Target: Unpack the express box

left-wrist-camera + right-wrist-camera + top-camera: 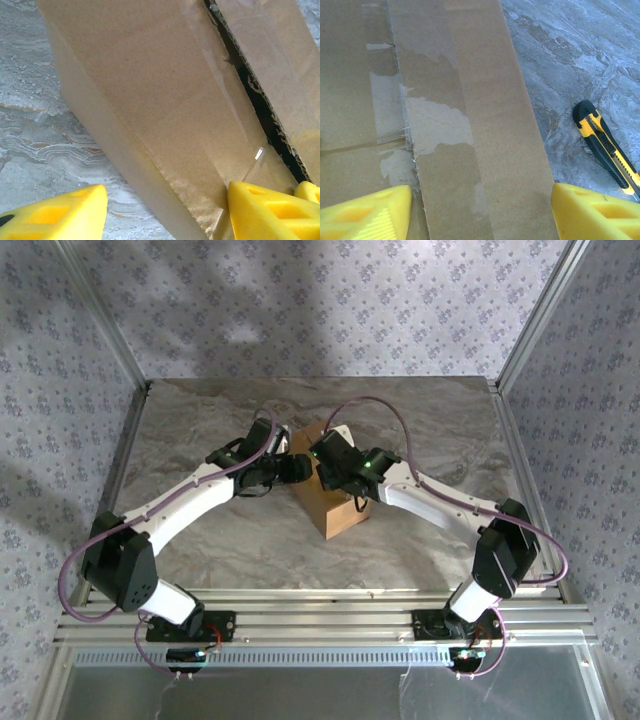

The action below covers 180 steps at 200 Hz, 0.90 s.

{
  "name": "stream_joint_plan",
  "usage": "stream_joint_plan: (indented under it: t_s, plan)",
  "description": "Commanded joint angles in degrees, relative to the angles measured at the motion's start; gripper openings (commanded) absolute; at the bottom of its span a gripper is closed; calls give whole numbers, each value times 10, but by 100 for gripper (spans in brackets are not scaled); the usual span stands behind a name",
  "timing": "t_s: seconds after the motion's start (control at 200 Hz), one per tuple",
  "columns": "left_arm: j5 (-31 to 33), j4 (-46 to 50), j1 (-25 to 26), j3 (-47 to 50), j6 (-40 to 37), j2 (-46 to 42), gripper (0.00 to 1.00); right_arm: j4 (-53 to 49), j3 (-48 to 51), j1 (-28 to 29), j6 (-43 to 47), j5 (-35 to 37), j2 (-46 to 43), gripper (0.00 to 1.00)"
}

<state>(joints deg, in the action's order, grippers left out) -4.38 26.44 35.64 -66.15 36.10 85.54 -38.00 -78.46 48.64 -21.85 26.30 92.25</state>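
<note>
The express box (pixel 336 512), a brown cardboard carton, stands in the middle of the table with both grippers over its top. My left gripper (pixel 296 469) is open. In the left wrist view its yellow fingers (pixel 270 210) straddle the left top flap (pixel 165 100), one over the table and one beside the seam. The seam (pixel 252 92) gapes dark, with clear tape hanging along it. My right gripper (pixel 323 464) is open too. Its fingers (pixel 592 212) stand either side of the right top flap (pixel 485 150), which has torn tape patches.
A black-and-yellow utility knife (pixel 606 146) lies on the grey marbled table (pixel 200 440) just right of the box. Metal frame posts and patterned walls bound the table on three sides.
</note>
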Motion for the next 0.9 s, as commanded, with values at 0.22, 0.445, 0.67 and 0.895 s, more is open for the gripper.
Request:
stream_joint_plan:
  t_s: [0.22,0.445,0.67,0.895]
  plan:
    - [41,134,-3,46,-13,42,63,-53,23,-19,-7,54,5,60]
    - [44,133,-3,52,-17,47,62,-51,22,-18,-3,79,-20,55]
    - [39,129,-3,62,-16,50,61,-50,19,-19,8,114,-55,53]
    - [32,128,-3,66,-15,49,60,-55,14,-23,20,128,-71,52]
